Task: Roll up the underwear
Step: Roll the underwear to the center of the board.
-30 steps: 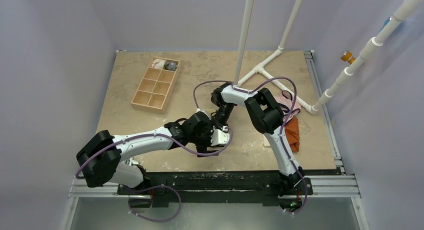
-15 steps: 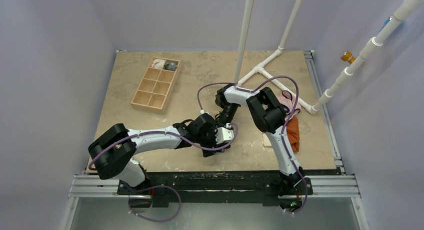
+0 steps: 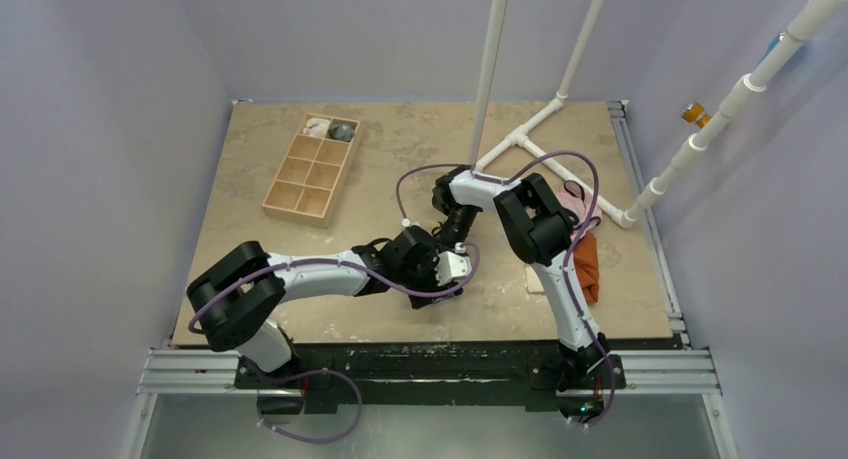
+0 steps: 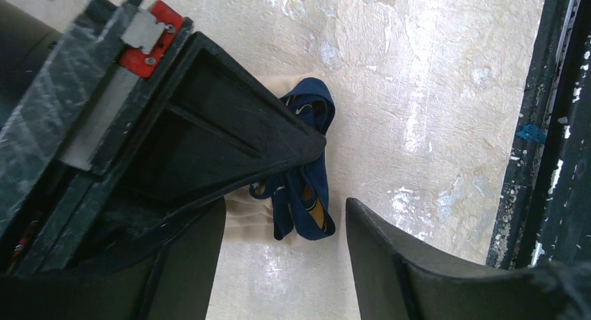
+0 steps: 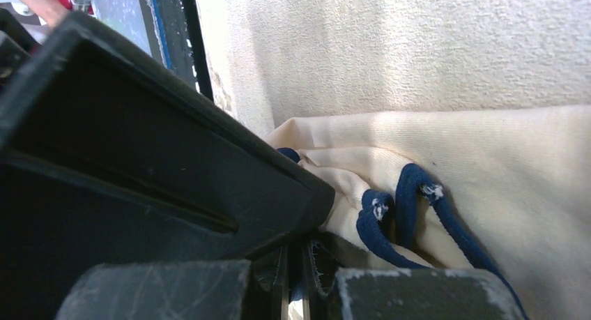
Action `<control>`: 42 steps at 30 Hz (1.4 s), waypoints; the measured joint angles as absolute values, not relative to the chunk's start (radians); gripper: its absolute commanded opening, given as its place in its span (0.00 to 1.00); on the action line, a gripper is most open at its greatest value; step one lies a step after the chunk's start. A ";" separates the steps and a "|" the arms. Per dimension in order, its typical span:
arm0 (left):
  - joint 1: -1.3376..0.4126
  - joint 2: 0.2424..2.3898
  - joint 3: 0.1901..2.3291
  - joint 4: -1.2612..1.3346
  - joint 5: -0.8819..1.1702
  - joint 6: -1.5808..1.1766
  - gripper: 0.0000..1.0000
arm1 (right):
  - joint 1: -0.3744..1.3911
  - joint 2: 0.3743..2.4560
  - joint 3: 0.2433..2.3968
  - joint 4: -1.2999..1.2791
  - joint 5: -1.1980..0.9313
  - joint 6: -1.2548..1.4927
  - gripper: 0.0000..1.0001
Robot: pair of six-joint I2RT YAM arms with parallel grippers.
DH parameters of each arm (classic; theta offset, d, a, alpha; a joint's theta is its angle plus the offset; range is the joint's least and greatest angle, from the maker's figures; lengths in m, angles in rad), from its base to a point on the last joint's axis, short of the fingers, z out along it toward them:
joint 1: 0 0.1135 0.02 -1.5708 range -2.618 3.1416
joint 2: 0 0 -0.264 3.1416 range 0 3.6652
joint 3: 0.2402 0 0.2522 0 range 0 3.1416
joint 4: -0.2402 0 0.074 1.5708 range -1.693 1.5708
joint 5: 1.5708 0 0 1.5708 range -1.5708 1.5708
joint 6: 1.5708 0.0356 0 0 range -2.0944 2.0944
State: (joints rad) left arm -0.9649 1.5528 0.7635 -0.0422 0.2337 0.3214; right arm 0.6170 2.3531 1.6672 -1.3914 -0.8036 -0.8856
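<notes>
Sliding further right, the left hand (image 4: pixel 286 212) hangs released over the soft tan-beige fabric underwear with navy edging (image 5: pixel 502 166), bunched at the front middle of the mottled beige table (image 3: pixel 400 139) and clenched by the right hand (image 5: pixel 298 268); limp and light, it looks best pinched at its edging.

This is a robotics lab test cell, not a lived-in room. Plain lavender walls (image 3: pixel 100 129) box in a single table (image 3: pixel 400 149) on 3 sides (left, far and right). A silver aluminium rail (image 3: pixel 660 371) runs along the near edge. The left arm (image 3: pixel 310 272) and the right arm (image 3: pixel 565 289) are bolted there, with purple cables (image 3: pixel 420 171) looping off them. Bare white PVC pipes (image 3: pixel 583 39) rise from the far right of the tabletop. A wooden tray (image 3: pixel 311 166) with 8 compartments sits at the far left.
</notes>
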 measured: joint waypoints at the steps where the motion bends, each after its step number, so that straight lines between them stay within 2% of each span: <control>1: -0.965 1.562 0.768 -0.045 0.235 0.321 0.61 | 0.617 2.353 1.668 -1.392 -0.804 -0.886 0.00; 12: -0.965 1.629 0.819 -0.095 0.242 0.310 0.42 | 0.616 2.353 1.668 -1.393 -0.804 -0.884 0.00; 14: -0.965 1.636 0.827 -0.099 0.243 0.303 0.36 | 0.616 2.353 1.668 -1.394 -0.804 -0.884 0.00; 19: -0.965 1.657 0.847 -0.104 0.250 0.288 0.13 | 0.616 2.353 1.668 -1.395 -0.803 -0.879 0.02; 24: -0.964 1.658 0.851 -0.112 0.257 0.279 0.01 | 0.616 2.349 1.669 -1.391 -0.802 -0.862 0.14; 32: -0.963 1.658 0.862 -0.153 0.302 0.269 0.00 | 0.604 2.231 1.620 -1.284 -0.789 -0.793 0.33; 36: -0.941 1.668 0.880 -0.191 0.357 0.256 0.00 | 0.574 2.145 1.592 -1.232 -0.780 -0.764 0.33; 42: -0.842 1.703 0.922 -0.262 0.477 0.216 0.00 | 0.487 2.039 1.521 -1.158 -0.775 -0.723 0.27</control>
